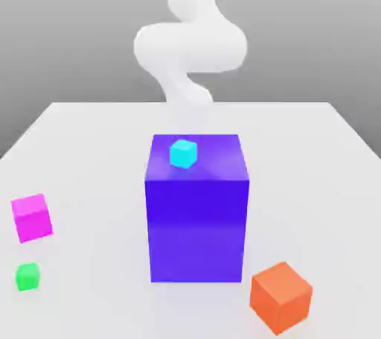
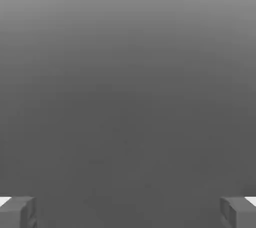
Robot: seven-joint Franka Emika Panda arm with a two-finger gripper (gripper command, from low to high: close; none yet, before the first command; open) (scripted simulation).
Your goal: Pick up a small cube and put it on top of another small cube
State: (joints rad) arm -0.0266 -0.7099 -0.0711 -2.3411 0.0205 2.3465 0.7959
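The white robot arm [image 1: 190,43] is the largest thing here, reaching down behind the big block in the exterior view; its bent, drawn-back pose looks like a ready stance, leaving the blocks free to be approached. In the hand view the gripper [image 2: 128,214] has its two fingers spread wide at either side with nothing between them, so it is released and holding nothing, as suits an arm that has yet to pick. Next in size comes the tall blue-violet block [image 1: 196,230], upright on the pale tabletop [image 1: 89,151]; it probably serves as a pedestal, or as an obstacle to be cleared. The orange cube [image 1: 280,296] sits on the table near that block's foot, towards the exterior view's right, turned so that a corner faces forward. The magenta cube [image 1: 32,218] rests on the table at the exterior view's left, slightly turned. The cyan cube [image 1: 183,154] lies on top of the tall block, borne by its flat upper face, which likely makes the height part of the challenge. The green cube [image 1: 27,276] stands on the table just in front of the magenta one. Cyan and green, being the smallest, are likely the task's pair; which goes on which cannot be told. No brand, label or writing can be read on any face.
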